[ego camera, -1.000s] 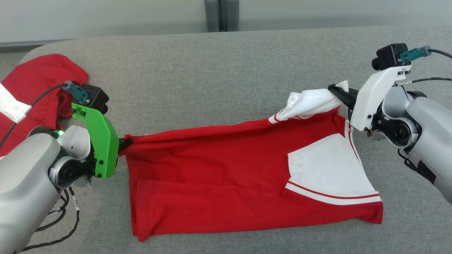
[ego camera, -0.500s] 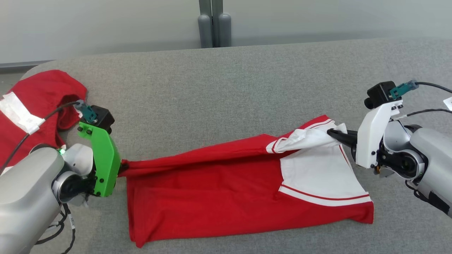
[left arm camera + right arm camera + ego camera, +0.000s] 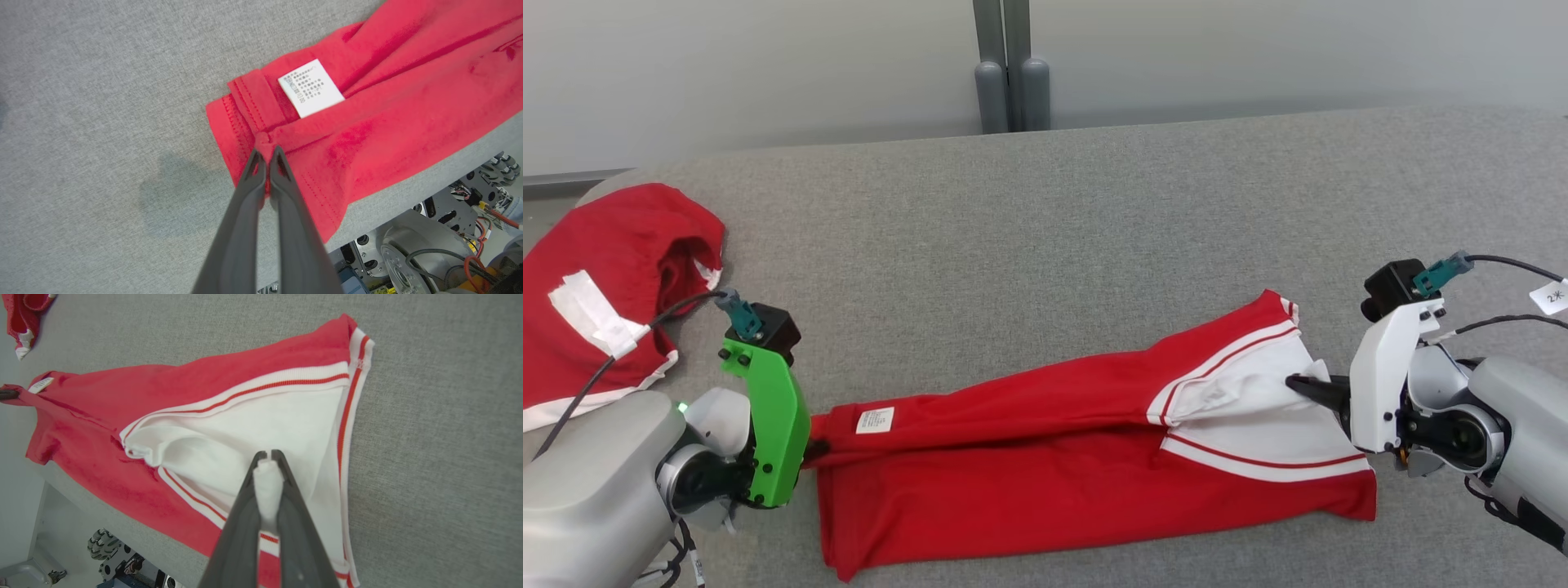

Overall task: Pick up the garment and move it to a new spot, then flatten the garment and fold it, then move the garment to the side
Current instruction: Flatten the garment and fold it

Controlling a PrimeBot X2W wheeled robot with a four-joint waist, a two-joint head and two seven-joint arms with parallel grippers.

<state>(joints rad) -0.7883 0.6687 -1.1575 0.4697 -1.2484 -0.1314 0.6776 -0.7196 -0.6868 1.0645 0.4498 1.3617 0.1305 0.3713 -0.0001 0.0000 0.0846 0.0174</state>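
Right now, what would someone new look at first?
The red and white shirt, stretched long along the near edge of the grey table. The left gripper pinches its red hem, the right gripper its white part. Another red garment lies crumpled at the far left.

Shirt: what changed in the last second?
The left tool and right tool drew the shirt's far edge toward the robot, folding it over the near half; a label now shows. Both stay shut on the cloth. The other garment stayed put; the head camera itself shifted.
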